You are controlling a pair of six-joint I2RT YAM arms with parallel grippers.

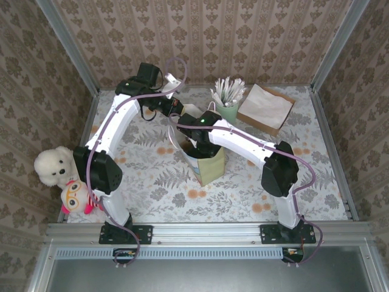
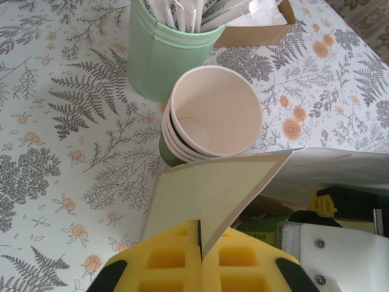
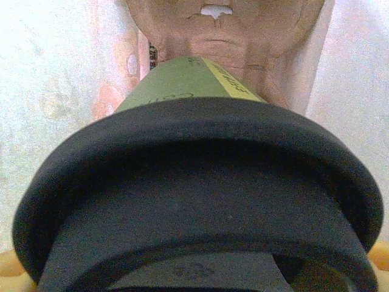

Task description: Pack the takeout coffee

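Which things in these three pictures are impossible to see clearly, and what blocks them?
Top view: the inside of the paper bag, covered by the right arm.
Right wrist view: whether the right gripper grips the takeout coffee; its fingers are cut off by the bottom edge.
Left wrist view: the near side of the stack of cups, behind the bag flap that the left gripper pinches.

The takeout coffee, a dark-green paper cup capped with a round black lid, is gripped in the right tool. Its lid faces the wrist and its base points away, near the brown floor of a pale paper bag.
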